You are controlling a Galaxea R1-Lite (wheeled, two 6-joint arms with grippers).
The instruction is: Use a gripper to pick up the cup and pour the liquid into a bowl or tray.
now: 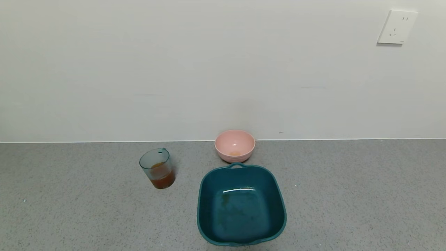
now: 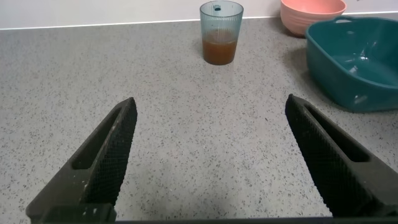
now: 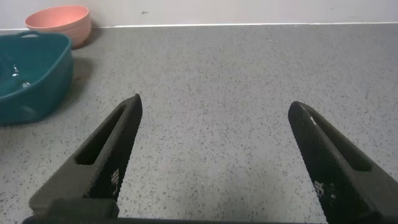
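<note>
The translucent blue-grey ribbed cup (image 1: 157,171) stands upright on the grey counter, left of the basin, with brown-orange liquid (image 1: 162,181) in its lower part. It also shows in the left wrist view (image 2: 221,31), far ahead of the fingers. The large dark teal basin (image 1: 209,195) sits front centre, a thin wet film on its floor, and shows in both wrist views (image 2: 329,68) (image 3: 43,74). My left gripper (image 2: 211,112) is open and empty over bare counter. My right gripper (image 3: 214,112) is open and empty, right of the basin. Neither arm shows in the head view.
A small round pink bowl (image 1: 234,145) stands behind the basin near the wall, with a little orange residue inside; it also shows in the wrist views (image 2: 311,14) (image 3: 59,23). A white wall socket (image 1: 397,27) is at the upper right. The grey counter (image 1: 348,195) meets the wall behind.
</note>
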